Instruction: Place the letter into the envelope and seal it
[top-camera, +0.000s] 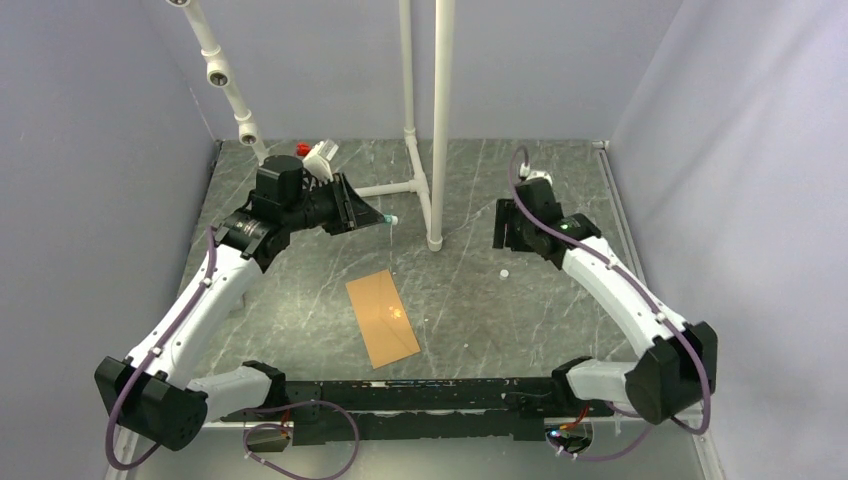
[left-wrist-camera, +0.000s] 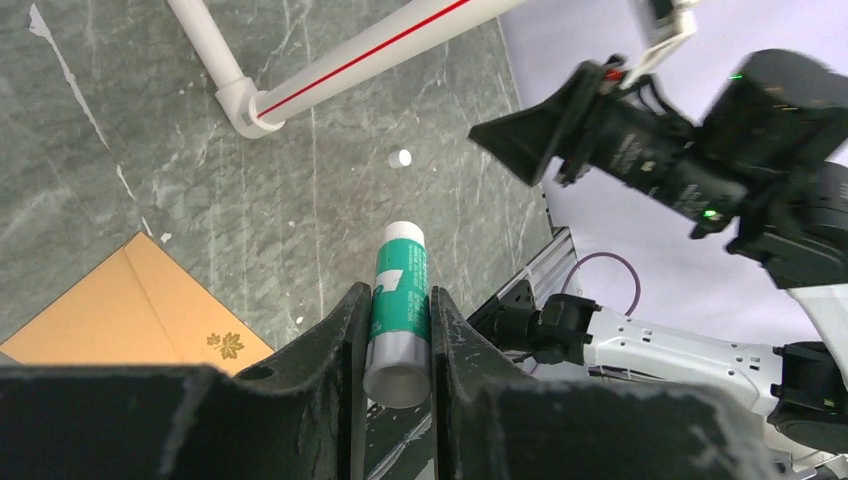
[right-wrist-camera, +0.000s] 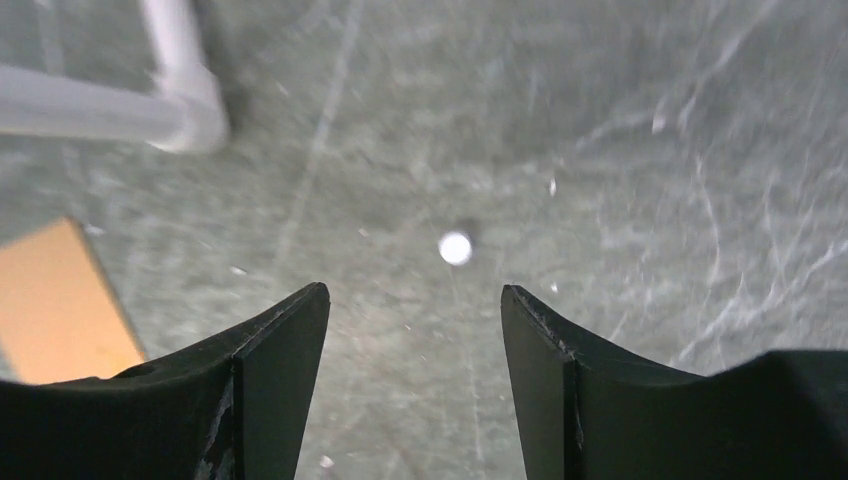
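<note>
The orange-brown envelope (top-camera: 381, 318) lies flat on the marble table, between the arms and towards the front; a gold leaf print shows on it (left-wrist-camera: 130, 310) (right-wrist-camera: 60, 300). No letter shows in any view. My left gripper (top-camera: 383, 218) (left-wrist-camera: 398, 295) hangs above the table behind the envelope, shut on a green and white glue stick (left-wrist-camera: 400, 265). A small white cap (top-camera: 505, 272) (left-wrist-camera: 399, 157) (right-wrist-camera: 455, 247) lies on the table to the right of the envelope. My right gripper (top-camera: 503, 238) (right-wrist-camera: 412, 290) is open and empty, just behind that cap.
A white pipe frame (top-camera: 437, 130) (left-wrist-camera: 350, 60) (right-wrist-camera: 180, 110) stands on the table between the two grippers. A small red object sits at the back left. Grey walls close in three sides; a black rail (top-camera: 430, 400) runs along the front.
</note>
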